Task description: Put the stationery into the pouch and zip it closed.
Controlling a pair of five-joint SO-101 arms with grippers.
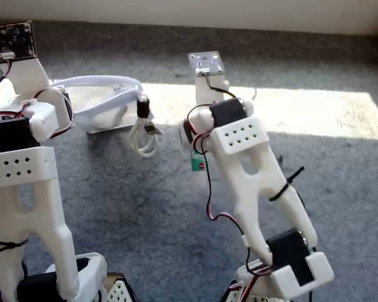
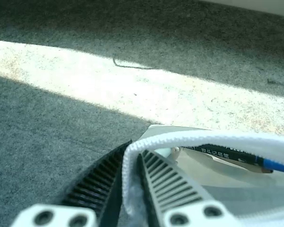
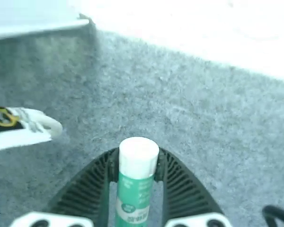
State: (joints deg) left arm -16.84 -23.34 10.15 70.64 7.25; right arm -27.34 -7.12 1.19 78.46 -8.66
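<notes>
Right pincer (image 3: 138, 163) grips glue stick (image 3: 135, 198); left pincer (image 2: 134, 151) pinches pouch rim (image 2: 217, 138), pen (image 2: 227, 153) seemingly half-hidden inside.

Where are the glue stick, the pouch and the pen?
glue stick (image 3: 138, 155), right wrist view, on its white cap.
pouch (image 2: 203, 138), left wrist view, on its white zipper rim.
pen (image 2: 227, 153), left wrist view, on its black barrel inside the pouch.

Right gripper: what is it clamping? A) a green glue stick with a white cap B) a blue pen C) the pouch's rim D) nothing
A: the right gripper is shut on the glue stick; the left gripper pinches the pouch at its rim.
</notes>
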